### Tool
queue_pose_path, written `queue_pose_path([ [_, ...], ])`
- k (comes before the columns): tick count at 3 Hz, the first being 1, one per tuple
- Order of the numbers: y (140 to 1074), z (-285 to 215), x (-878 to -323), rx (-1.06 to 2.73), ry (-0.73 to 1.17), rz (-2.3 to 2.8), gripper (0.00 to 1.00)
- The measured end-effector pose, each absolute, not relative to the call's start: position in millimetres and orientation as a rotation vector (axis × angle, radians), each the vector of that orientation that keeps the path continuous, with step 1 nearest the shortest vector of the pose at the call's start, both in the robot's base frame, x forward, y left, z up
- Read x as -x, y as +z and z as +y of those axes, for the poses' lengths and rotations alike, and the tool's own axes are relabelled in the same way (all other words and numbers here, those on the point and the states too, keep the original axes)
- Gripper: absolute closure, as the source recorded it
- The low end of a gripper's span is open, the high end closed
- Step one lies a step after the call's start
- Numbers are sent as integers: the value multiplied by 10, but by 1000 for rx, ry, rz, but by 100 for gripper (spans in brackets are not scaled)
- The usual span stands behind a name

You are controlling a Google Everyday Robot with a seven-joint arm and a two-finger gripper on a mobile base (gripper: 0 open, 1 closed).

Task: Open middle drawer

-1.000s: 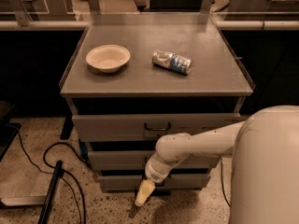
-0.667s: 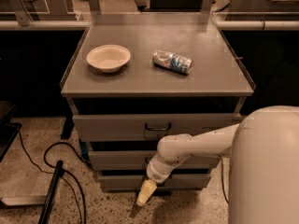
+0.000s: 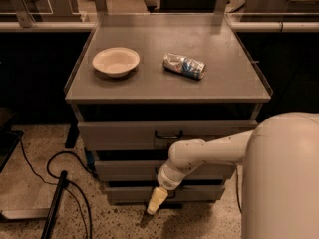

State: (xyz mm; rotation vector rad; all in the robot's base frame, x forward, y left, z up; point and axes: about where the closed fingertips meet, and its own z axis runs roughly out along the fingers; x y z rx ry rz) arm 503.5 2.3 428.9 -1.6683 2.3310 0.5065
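The grey cabinet has three drawers stacked under its top. The middle drawer (image 3: 124, 171) is the second grey front; it looks pushed in about level with the others. Its handle is hidden behind my white wrist. My gripper (image 3: 155, 201) is cream-coloured and points down and to the left. It hangs in front of the lowest drawer (image 3: 124, 193), just below the middle drawer's front centre. The top drawer (image 3: 119, 135) shows its dark loop handle (image 3: 168, 135).
A cream bowl (image 3: 115, 61) and a crushed can (image 3: 184, 65) lie on the cabinet top (image 3: 164, 39). Black cables (image 3: 65, 183) and a dark pole lie on the speckled floor at the left. My white body (image 3: 284, 178) fills the lower right.
My gripper has shifted very slightly up and to the right in front of the lower drawers. The drawers, bowl and can have not moved.
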Motion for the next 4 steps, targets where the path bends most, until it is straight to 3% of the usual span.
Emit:
queue_pose_path([
  [3,4031,194,-4913,1778,488,2290,0],
  [4,4233,209,-4666,1807,583,2263,0],
])
